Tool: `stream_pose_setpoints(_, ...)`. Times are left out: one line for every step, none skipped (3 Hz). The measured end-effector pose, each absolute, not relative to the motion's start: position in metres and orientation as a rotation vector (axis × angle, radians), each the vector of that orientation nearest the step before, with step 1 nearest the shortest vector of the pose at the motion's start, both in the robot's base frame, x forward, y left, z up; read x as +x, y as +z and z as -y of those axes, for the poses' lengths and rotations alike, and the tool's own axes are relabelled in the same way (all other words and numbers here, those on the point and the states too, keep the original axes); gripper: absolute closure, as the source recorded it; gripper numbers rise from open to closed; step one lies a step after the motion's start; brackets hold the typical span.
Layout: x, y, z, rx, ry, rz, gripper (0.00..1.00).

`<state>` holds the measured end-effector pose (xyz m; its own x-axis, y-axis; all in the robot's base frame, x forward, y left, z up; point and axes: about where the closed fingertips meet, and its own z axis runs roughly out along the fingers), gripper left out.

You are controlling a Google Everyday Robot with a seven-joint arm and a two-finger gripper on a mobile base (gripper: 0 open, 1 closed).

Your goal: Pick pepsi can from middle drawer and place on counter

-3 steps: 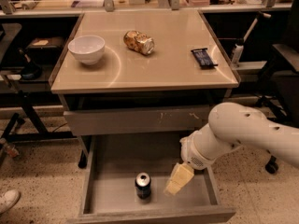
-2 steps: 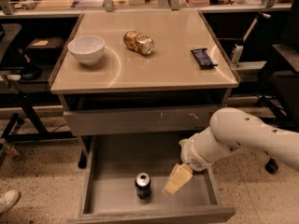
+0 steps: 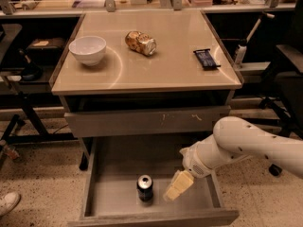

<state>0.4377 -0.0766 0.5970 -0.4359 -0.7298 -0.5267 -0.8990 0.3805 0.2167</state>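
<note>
Gripper (image 3: 178,186) hung low in the open middle drawer (image 3: 113,193), just right of the pepsi can (image 3: 145,188).
The can stood upright on the drawer floor near the front wall, silver top up, body dark, label unreadable. The gripper was close beside it but apart; open or closed could not be told. The counter (image 3: 165,70) held a white bowl (image 3: 88,49), a dented gold-brown can (image 3: 140,43) on its side and a dark wrapped bar (image 3: 206,59), print illegible.
</note>
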Motion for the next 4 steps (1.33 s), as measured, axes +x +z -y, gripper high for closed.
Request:
stream_pose_setpoints(0.435, 0.576, 0.066, -1.43, 0.722, -2.278, 0.0)
stream_pose_setpoints(0.444, 0.551, 0.044, -1.428, 0.771, -2.211, 0.0)
stream_pose_setpoints(0.454, 0.535, 0.032, -1.419, 0.785, -2.158, 0.0)
stream_pose_setpoints(0.46, 0.517, 0.025, -1.401, 0.803, -2.129, 0.0)
